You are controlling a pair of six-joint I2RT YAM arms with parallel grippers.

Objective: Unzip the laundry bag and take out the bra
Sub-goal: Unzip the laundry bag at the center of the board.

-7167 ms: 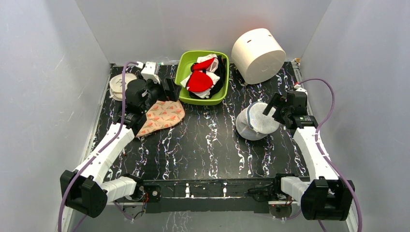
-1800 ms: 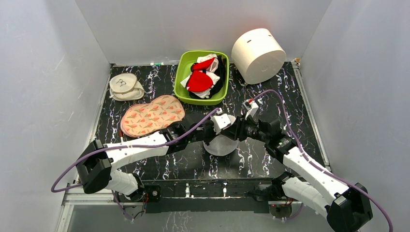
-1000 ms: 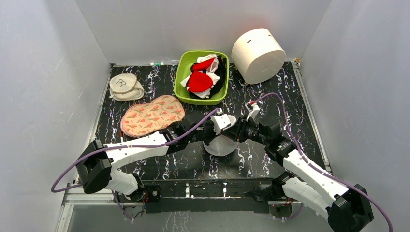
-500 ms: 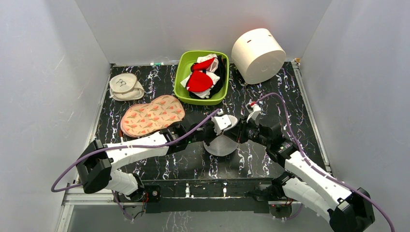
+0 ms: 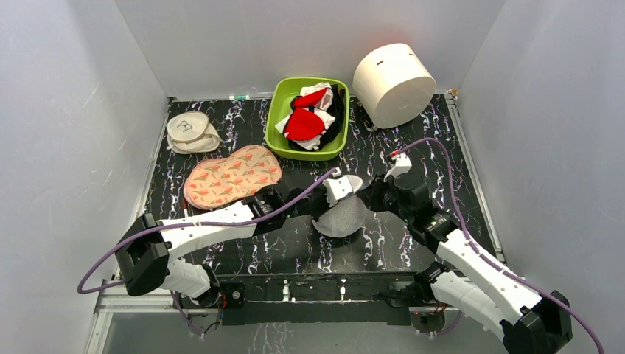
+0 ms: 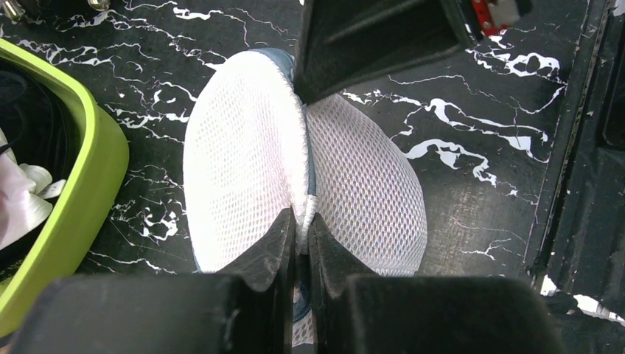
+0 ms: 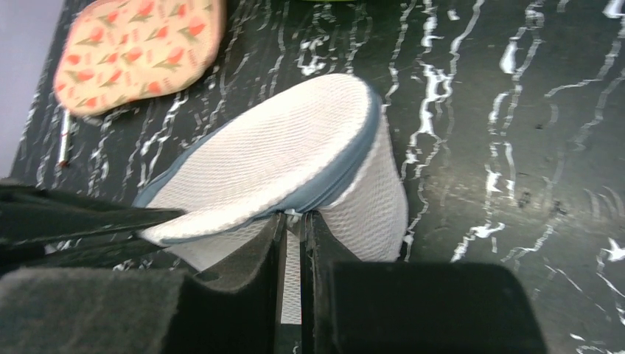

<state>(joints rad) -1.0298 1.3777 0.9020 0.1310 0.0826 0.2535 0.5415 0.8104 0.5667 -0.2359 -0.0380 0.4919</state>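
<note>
Left gripper: jaws all but closed, pinching the laundry bag on the seam where lid meets wall.
Right gripper: jaws pressed to a sliver under the zip rim, nipping something small there, probably the pull, though it is too tiny to be sure.
Laundry bag: between the two sets of jaws, tipped on its side, zip apparently closed.
Bra: not visible; no maroon shows through the mesh.
Handling: looks light, soft and floppy, likely to slide unless braced.
Hold: rim seam for one jaw, pull for the other.
Beyond the jaws: floral pouch, green tub.
</note>
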